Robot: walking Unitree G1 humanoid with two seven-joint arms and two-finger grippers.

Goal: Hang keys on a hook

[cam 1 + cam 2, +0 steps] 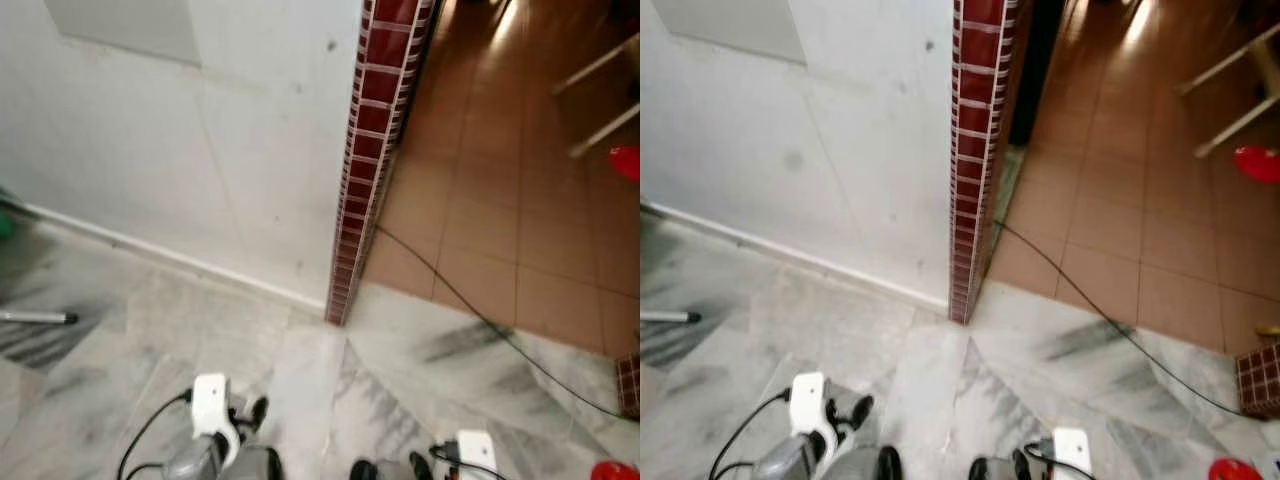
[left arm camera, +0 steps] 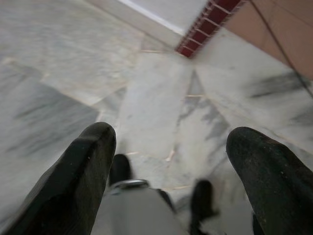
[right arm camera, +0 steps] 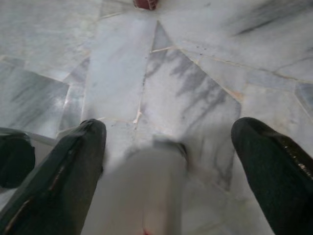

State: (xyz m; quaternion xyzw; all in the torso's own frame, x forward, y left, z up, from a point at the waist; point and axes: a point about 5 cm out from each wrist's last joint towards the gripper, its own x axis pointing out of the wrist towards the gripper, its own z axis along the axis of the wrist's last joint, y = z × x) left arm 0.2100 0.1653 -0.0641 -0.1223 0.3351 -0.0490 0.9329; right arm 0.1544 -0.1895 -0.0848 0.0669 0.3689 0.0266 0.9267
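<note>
My left gripper hangs low over the grey marble floor. Its two black fingers stand wide apart with nothing between them. My right gripper also points down at the marble, open and holding nothing. In the left eye view both arms sit at the bottom edge, the left arm with its white wrist block and the right arm beside it. A plain white wall rises straight ahead, ending in a corner edged with dark red tiles.
Past the corner on the right, a brown tiled floor opens up. A black cable runs across it onto the marble. White furniture legs and a red object stand at the far right. A metal rod lies at the left.
</note>
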